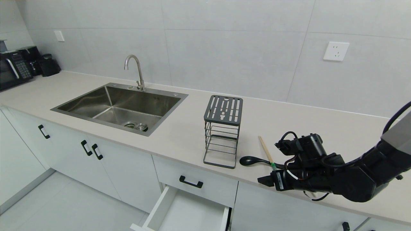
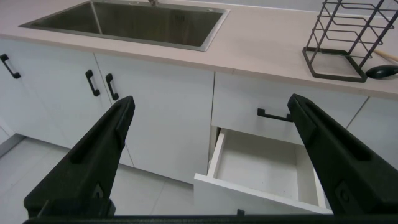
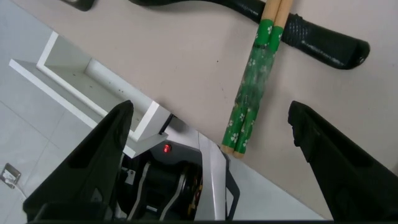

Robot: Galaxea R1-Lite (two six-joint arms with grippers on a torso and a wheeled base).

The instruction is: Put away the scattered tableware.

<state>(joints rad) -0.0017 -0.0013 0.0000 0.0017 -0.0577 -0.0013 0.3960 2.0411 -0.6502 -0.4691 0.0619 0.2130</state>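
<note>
Here, your right gripper [image 3: 209, 112] hangs over the counter's front edge, fingers spread wide and gripping nothing. The chopsticks [image 3: 255, 81] lie just beyond it. Their long axis runs from the wall toward the edge, with the green-banded butt ends nearest the hand. They are a pale wooden pair lying tight together across the handle of the black spoon [image 1: 249, 160], whose bowl sits beside the wire rack [image 1: 222, 131]. The left gripper [image 2: 211, 102], likewise wide open and empty, faces the open drawer [image 1: 157, 208] well away, so I'd judge the right arm the nearer.

Tan chopsticks [image 3: 254, 81] with green, white-flecked ends; black spoon [image 1: 248, 160]; dark grey rack [image 1: 223, 120]
</note>
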